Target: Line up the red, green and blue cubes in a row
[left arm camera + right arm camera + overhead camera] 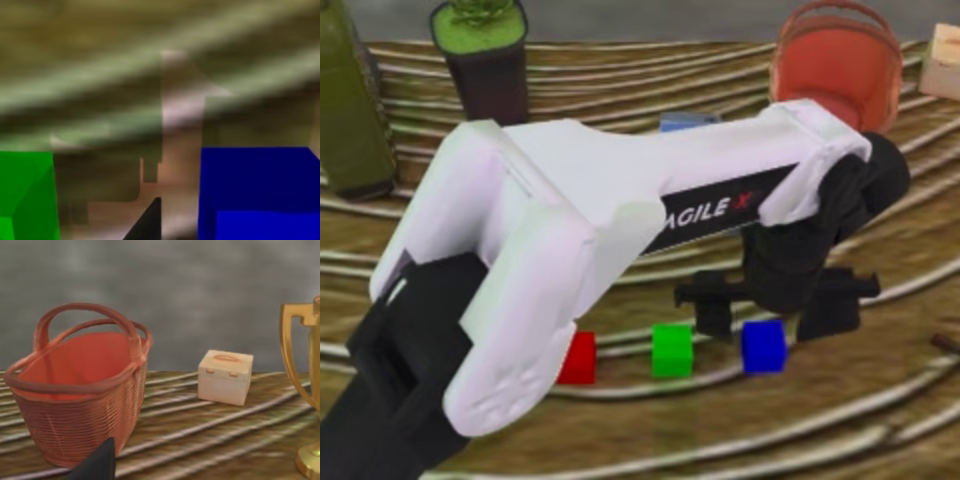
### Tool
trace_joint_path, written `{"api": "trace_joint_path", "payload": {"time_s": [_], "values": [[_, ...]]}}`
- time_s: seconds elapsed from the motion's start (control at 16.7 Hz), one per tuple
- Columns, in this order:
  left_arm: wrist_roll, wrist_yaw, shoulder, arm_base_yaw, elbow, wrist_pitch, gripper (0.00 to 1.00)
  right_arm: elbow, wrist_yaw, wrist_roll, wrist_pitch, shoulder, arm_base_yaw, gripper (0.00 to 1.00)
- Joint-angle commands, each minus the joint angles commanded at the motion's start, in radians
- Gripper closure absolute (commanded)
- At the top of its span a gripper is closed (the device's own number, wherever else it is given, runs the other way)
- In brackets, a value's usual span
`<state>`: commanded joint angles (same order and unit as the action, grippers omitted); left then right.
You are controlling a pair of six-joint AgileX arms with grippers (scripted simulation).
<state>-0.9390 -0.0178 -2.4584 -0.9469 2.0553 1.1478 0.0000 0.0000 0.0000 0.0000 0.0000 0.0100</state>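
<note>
Right wrist view alone shows a gold trophy (302, 390) beside the basket (75, 390).

The left arm (570, 230) is looking big and white, with smooth, rounded plastic shells. A black strip (720, 215) is running along its side, showing white letters that spell AGILE and a small red X. Near its base, the white shell is giving way to a flat black block (390, 350). At the far end, a round black wrist piece (840, 220) is joining a black gripper (775, 305) with two short, square black fingers. A dark pointed finger tip (97, 465) is showing in the right wrist view.
</note>
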Motion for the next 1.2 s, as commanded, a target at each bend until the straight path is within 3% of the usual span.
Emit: {"api": "trace_joint_path", "payload": {"time_s": [0.6, 1.2], "values": [[0.0, 0.0, 0.0, 0.002, 0.004, 0.004, 0.0, 0.0, 0.0, 0.0, 0.0, 0.0, 0.0, 0.0], [-0.005, 0.0, 0.021, 0.017, 0.239, 0.261, 0.0, 0.0, 0.0, 0.0, 0.0, 0.0, 0.0, 0.0]]}}
